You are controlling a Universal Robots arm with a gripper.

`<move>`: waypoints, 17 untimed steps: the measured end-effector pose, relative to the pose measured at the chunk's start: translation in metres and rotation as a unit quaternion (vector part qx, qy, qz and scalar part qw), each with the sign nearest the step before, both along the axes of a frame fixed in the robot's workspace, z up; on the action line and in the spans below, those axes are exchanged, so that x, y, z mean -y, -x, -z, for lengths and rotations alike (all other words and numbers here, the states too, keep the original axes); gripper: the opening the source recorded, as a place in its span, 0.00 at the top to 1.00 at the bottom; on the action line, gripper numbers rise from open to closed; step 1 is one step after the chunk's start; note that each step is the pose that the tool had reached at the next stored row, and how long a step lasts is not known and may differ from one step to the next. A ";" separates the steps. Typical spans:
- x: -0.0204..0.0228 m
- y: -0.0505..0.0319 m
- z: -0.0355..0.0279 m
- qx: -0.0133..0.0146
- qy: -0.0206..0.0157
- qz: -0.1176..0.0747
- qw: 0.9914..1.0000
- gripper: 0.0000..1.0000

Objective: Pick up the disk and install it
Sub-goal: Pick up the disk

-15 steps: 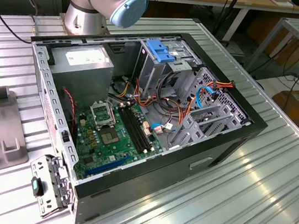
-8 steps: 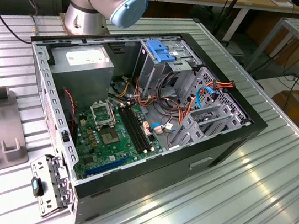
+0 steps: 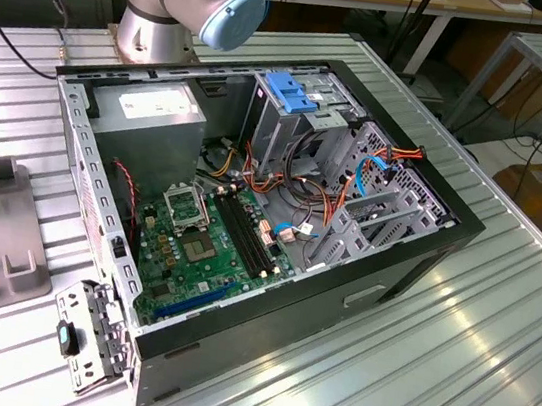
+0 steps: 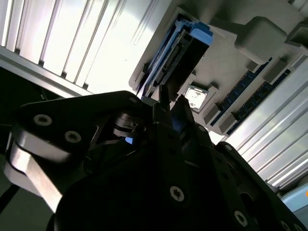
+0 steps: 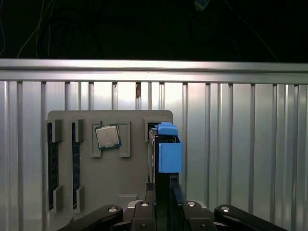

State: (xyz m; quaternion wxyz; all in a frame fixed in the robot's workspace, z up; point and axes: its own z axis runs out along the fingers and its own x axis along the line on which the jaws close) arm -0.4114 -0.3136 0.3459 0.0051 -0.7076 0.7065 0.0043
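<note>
Here the jaws sit at the edge of the disk (image 5: 168, 155), upright in its grey tray (image 5: 130, 179) on the bench (image 5: 240, 144); whether they grip it, I cannot tell.

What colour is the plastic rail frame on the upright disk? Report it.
The plastic rail frame is blue; the first wrist view shows it best.

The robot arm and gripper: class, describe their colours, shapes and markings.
In the exterior view the arm has rounded silver-grey metal joints, one closed by a pale blue cap. In the first wrist view the gripper is black and angular, dotted with small silver screw heads; the second wrist view adds a pale grey link beside it.
</note>
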 end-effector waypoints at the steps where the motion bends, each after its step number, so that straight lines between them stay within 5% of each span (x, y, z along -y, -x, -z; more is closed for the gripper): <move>1: 0.0000 0.0000 0.0000 0.000 0.000 0.000 1.000 0.69; 7: -0.0001 0.0000 0.0000 0.000 0.000 0.000 1.000 0.38; 11: -0.0001 -0.0001 0.0017 0.000 0.000 0.000 1.000 0.38; 17: -0.0001 0.0000 0.0140 0.000 0.000 0.000 1.000 0.38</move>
